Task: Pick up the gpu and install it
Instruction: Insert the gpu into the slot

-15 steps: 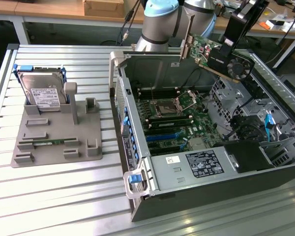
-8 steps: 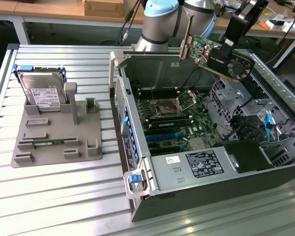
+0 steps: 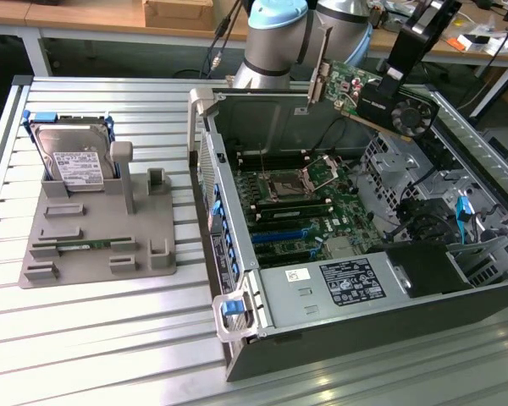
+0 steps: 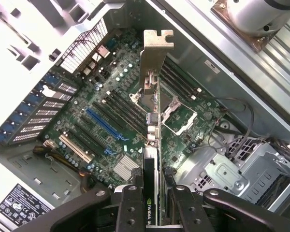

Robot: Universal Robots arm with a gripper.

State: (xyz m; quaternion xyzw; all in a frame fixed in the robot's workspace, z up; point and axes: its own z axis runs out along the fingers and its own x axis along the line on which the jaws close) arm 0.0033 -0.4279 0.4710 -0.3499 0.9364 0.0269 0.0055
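Pickup done: hand (image 4: 152, 205) clamped on gpu (image 4: 153, 121). Card off desk (image 3: 110, 338), held tilted above motherboard (image 4: 111, 111) in open PC case (image 3: 216, 161). Not seated in any slot; install left.

Below the fingers (image 4: 130, 212) lies a green motherboard (image 4: 111, 111) inside an open grey metal computer case (image 3: 262, 118). Well apart from them, a silver hard drive with blue rails (image 3: 72, 156) stands in a grey plastic holder (image 3: 93, 228) on the ribbed aluminium tabletop (image 3: 110, 338).

NVIDIA printed on the gpu (image 4: 152, 121) edge
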